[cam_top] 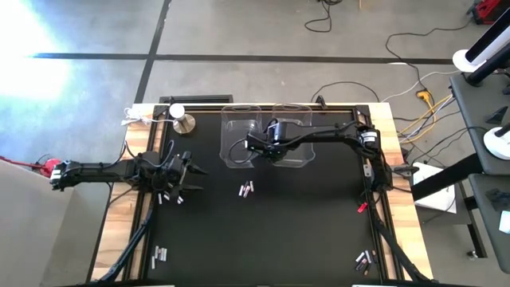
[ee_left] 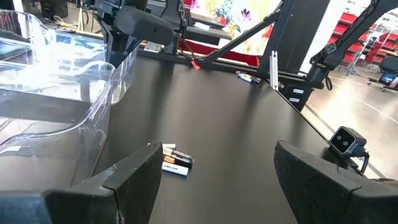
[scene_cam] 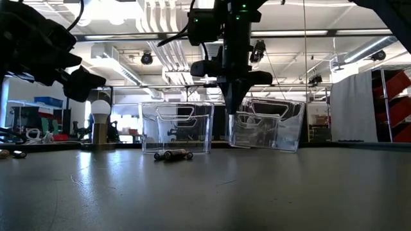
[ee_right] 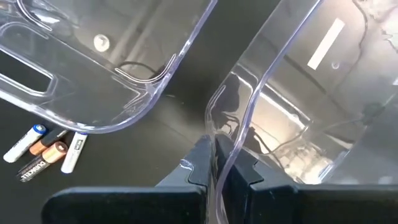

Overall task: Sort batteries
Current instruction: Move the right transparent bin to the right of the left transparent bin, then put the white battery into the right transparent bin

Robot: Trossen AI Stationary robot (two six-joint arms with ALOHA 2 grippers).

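Observation:
Two clear plastic bins stand side by side at the table's far middle, the left bin (cam_top: 239, 135) and the right bin (cam_top: 293, 135). My right gripper (cam_top: 264, 147) points down between them, shut on the right bin (ee_right: 311, 93). A few batteries (cam_top: 246, 189) lie on the black mat in front of the bins, and show again as batteries (ee_right: 46, 149) and batteries (scene_cam: 172, 154). More batteries (cam_top: 169, 196) lie close to my left gripper (cam_top: 191, 169), which waits open at the table's left with nothing between its fingers. My right gripper has the right bin's wall rim (ee_right: 219, 163) between its two fingers, close to a rounded corner on the side facing the other bin. One finger (ee_right: 244, 171) is inside the bin and one outside. The fingers come from above, pointing down. The bin (scene_cam: 266, 125) looks slightly tilted.
A silver knob-like object (cam_top: 184, 122) with a white ball stands at the far left. Other batteries lie near the front left (cam_top: 159, 255) and the front right (cam_top: 364, 259). A small red piece (cam_top: 362, 207) lies by the right rail. Cables run along both table sides.

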